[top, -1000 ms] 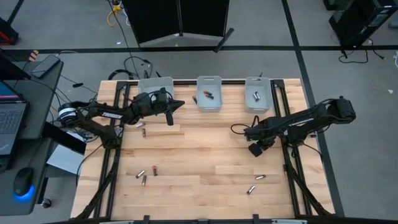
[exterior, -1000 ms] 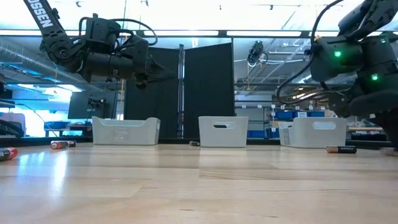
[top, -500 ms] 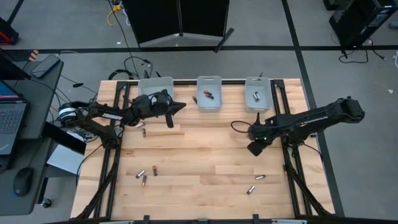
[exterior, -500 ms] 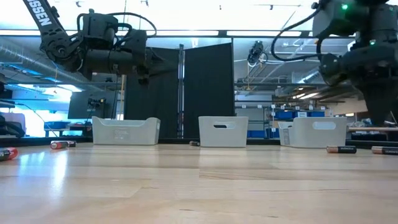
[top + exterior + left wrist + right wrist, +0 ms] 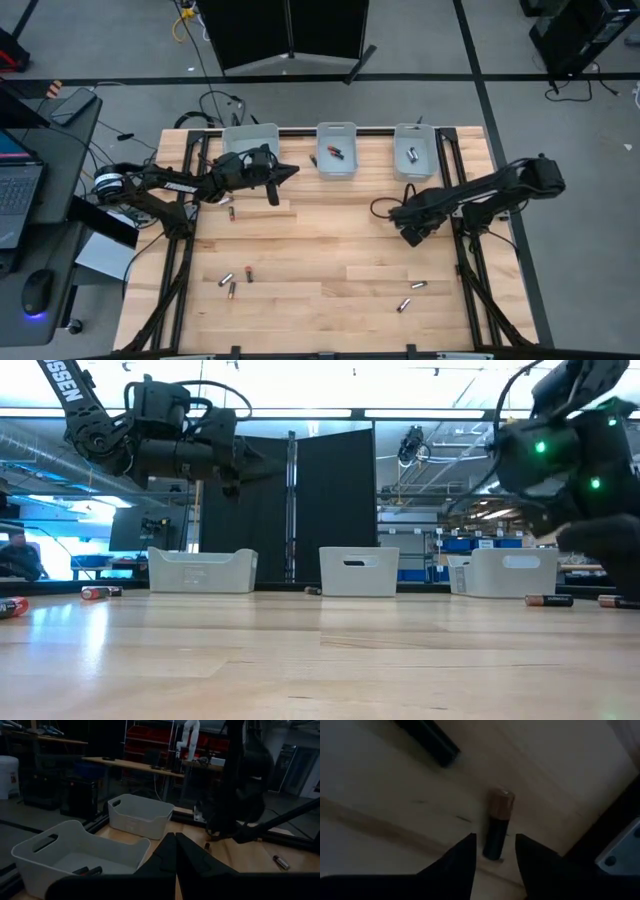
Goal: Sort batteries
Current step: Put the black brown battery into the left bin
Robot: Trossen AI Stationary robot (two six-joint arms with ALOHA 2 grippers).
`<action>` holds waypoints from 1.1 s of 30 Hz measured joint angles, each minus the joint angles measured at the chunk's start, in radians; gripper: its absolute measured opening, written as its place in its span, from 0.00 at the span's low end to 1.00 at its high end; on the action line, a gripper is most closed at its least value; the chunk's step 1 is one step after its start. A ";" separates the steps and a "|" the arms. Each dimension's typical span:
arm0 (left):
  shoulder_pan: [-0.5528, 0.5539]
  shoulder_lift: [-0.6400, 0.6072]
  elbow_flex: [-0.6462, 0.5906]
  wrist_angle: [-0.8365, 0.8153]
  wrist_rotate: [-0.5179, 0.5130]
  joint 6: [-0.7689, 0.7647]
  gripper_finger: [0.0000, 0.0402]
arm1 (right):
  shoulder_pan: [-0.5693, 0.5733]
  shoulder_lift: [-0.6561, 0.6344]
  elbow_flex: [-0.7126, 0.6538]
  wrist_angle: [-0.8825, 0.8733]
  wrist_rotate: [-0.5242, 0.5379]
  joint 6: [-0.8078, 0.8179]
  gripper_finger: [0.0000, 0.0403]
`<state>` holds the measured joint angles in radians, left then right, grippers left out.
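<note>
1. The step in hand was judged to be the pick-up approach on one battery by the right gripper (image 5: 493, 851). In the right wrist view its two fingers stood apart, one on each side of a black battery with a copper end (image 5: 497, 827) that lay flat on the table (image 5: 320, 250). No contact between fingers and battery could be seen.

2. In the high view the right gripper (image 5: 412, 232) sat low over the table's right side, below the right bin (image 5: 414, 150).

3. The left gripper (image 5: 173, 851) had its fingers pressed together, with nothing between them. It hung above the table near the left bin (image 5: 250, 135), looking over the middle bin (image 5: 60, 851).

4. The other batteries were spread out:
   - a pair (image 5: 333, 151) in the middle bin;
   - two (image 5: 411, 154) in the right bin;
   - three loose ones (image 5: 232, 282) at the lower left of the table;
   - two loose ones (image 5: 411, 294) at the lower right;
   - two by the left arm.

5. The next move would call for lowering the right fingers so that the battery sits fully between them, closing across its body, then lifting clear of the table. A round, slim battery may roll if one finger touches first.
</note>
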<state>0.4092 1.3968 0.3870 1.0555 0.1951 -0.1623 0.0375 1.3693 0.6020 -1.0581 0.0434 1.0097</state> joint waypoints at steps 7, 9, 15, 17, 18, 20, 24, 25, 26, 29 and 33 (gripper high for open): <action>0.000 0.000 0.000 -0.017 0.000 0.000 0.01 | -0.003 0.050 -0.019 0.048 -0.049 -0.064 0.33; 0.000 0.000 0.000 -0.017 0.000 0.000 0.01 | -0.003 0.045 -0.021 0.061 -0.056 -0.071 0.28; 0.000 0.000 0.000 -0.015 0.000 0.000 0.01 | 0.012 0.022 -0.022 0.069 -0.061 -0.131 0.13; 0.000 0.000 0.000 -0.013 0.000 -0.005 0.01 | 0.020 0.002 -0.015 0.085 -0.081 -0.154 0.13; 0.000 0.000 0.000 -0.011 0.000 -0.013 0.01 | 0.023 -0.012 -0.005 0.099 -0.098 -0.169 0.13; 0.000 0.000 0.000 -0.005 0.001 -0.032 0.01 | 0.029 -0.059 0.015 0.098 -0.114 -0.197 0.13; 0.000 0.000 0.000 -0.003 0.041 -0.059 0.01 | 0.036 -0.153 0.045 0.225 -0.109 -0.265 0.13; 0.000 0.000 0.000 0.001 0.053 -0.066 0.01 | 0.036 -0.176 0.045 0.292 -0.103 -0.294 0.13; 0.000 0.000 0.000 0.005 0.064 -0.078 0.01 | 0.035 -0.191 0.045 0.370 -0.093 -0.329 0.13; -0.010 0.000 0.000 0.029 0.086 -0.103 0.01 | 0.023 -0.204 0.045 0.638 -0.035 -0.459 0.13; -0.045 0.000 0.017 0.022 0.119 -0.099 0.01 | -0.007 -0.159 0.045 0.989 0.014 -0.657 0.13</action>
<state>0.3644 1.3968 0.4039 1.0777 0.3143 -0.2618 0.0305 1.2106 0.6472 -0.0695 0.0578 0.3522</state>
